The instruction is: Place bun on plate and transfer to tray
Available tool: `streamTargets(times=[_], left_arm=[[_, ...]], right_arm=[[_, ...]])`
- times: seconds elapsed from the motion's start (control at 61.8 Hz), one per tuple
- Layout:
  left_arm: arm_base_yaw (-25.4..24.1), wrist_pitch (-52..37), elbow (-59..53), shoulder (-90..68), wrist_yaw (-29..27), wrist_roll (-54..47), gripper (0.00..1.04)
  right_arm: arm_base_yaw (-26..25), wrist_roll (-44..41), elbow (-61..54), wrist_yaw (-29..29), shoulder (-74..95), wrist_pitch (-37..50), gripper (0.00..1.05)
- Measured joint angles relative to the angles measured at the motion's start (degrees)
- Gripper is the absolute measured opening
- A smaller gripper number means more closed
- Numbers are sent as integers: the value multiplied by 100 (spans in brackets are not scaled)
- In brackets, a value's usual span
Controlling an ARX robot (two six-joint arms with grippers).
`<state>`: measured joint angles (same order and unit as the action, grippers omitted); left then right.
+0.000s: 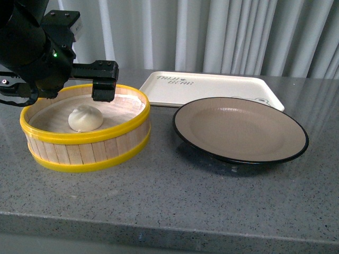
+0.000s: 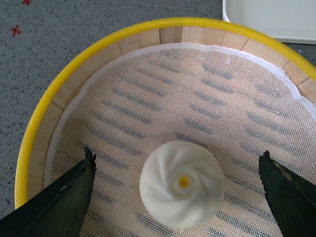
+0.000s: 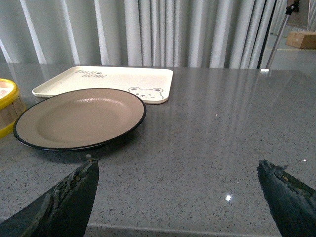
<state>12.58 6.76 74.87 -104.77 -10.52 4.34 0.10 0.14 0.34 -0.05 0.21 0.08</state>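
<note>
From the front, my left gripper (image 1: 103, 91) hangs over the far side of the yellow-rimmed steamer basket (image 1: 85, 138), just above its rim, because the bun (image 1: 85, 117) I am after sits inside it, on the basket floor near its centre. The plate (image 1: 241, 129) lies to the right of the basket on the grey counter (image 1: 175, 206), close by but apart from it, and it holds nothing. The tray (image 1: 212, 87) lies behind the plate with the plate's far rim overlapping its front edge in this view, so both stops of the job are lined up near the pick. My right arm does not show here. Through my left wrist camera I look straight down into the basket: the bun's pleated top with its small yellow centre sits on the white mesh liner (image 2: 197, 98), and my two dark fingers (image 2: 59, 202) stand wide apart on either side of it, neither touching it — spread jaws, framing the bun for a descent and a gentle close, I judge, since a soft bun would dent under a hard pinch. Through my right wrist camera, my right gripper (image 3: 177, 163) is low over bare counter, its jaws also spread and holding nothing — it faces the plate and tray from the side, well placed, I think, to carry the plate once the bun is on it.
</note>
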Motion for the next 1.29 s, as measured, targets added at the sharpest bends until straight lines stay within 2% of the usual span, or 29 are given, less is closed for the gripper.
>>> streamTargets(times=[0.841,0.971,1.1,1.294], left_arm=[[162,2,79,-332,-111,-11,97],[168,55,79,-354,-149,-15,77],[168,76,79,-356,-125,28,47],[175,87,120,-317,-39,63,19]], right_arm=[[0,0,0,2,0,0,96],[0,0,0,2,0,0,96],[0,0,0,0,0,0,96],[0,0,0,2,0,0,96]])
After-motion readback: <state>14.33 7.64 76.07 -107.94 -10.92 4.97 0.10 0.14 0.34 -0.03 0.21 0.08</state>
